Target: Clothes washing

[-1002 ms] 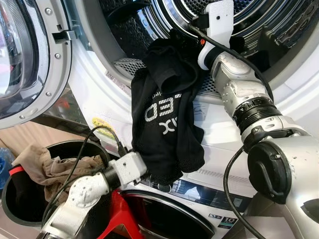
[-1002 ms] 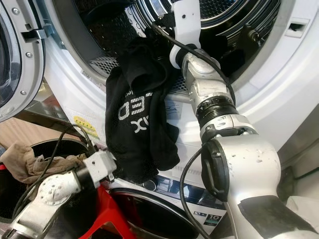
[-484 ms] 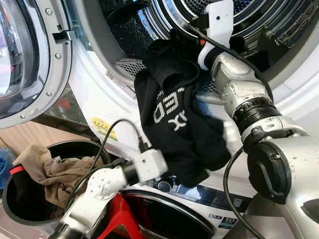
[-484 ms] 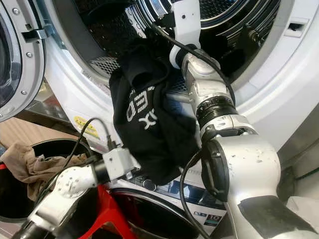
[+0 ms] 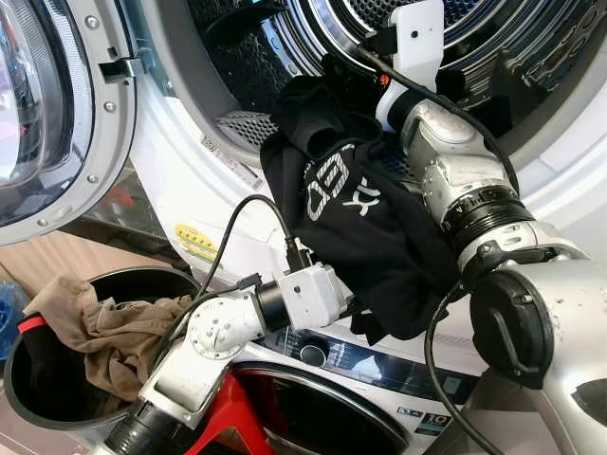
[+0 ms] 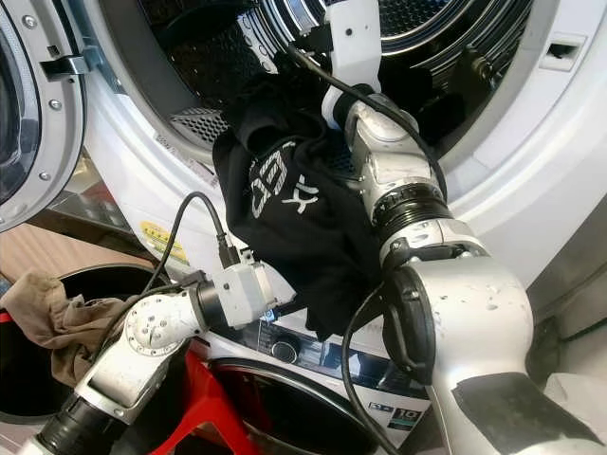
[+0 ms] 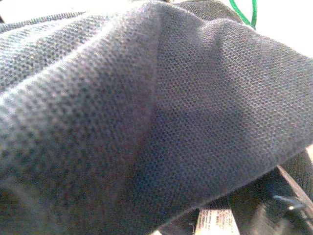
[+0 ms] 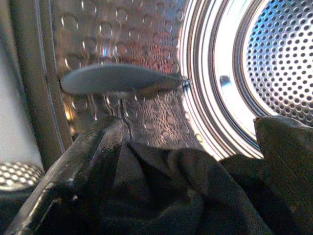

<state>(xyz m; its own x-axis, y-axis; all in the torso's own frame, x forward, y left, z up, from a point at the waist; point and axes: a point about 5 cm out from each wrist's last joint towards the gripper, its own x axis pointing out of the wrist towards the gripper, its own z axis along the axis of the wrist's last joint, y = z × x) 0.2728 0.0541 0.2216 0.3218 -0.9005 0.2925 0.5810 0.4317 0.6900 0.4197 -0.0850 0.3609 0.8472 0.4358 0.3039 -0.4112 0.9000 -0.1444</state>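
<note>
A white washing machine (image 5: 190,180) is standing open at frame centre, a bin of beige laundry (image 5: 104,327) lower left. The right gripper (image 8: 188,161), fingers spread, is straddling the black garment (image 5: 365,227) draping over the drum lip. The left gripper is pushing into the cloth's lower edge; I cannot tell its finger state.

Laundry corner, pretty cramped

White stacked machines (image 5: 190,180) take up most of the view, with a brownish floor (image 5: 57,256) showing at lower left and a red frame (image 5: 228,417) low down in front. Lighting's bright and even.

Black shirt (image 5: 365,227) draped over washing machine's door rim (image 5: 204,133).
</note>
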